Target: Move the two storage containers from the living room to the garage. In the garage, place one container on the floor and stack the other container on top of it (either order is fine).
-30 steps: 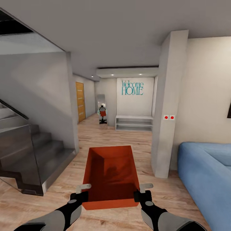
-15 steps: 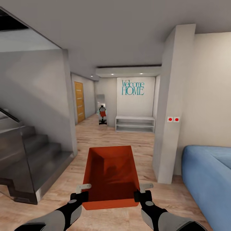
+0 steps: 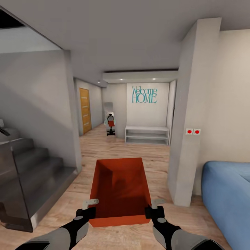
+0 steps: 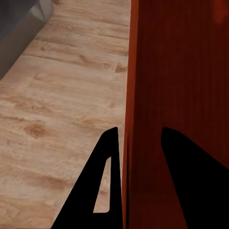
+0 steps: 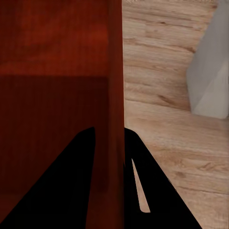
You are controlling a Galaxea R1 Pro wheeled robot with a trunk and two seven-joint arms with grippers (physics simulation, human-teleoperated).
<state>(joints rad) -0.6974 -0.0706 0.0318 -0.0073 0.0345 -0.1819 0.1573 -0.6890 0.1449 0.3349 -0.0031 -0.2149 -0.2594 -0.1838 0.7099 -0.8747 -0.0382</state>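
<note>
While we are carrying the bin (image 3: pixel 119 189) out in front of us, left gripper (image 3: pixel 89 207) and right gripper (image 3: pixel 155 207) are each pinching a side wall; we should be keeping it level, passing left of the pillar (image 3: pixel 189 114).

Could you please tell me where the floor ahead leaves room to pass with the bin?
The widest open lane is the wood floor running ahead between the stairs and the pillar, toward the white shelf. It is tighter on the robot's right, where the blue sofa sits beside the pillar. The bin is carried with both sets of jaws on its side walls.
</note>
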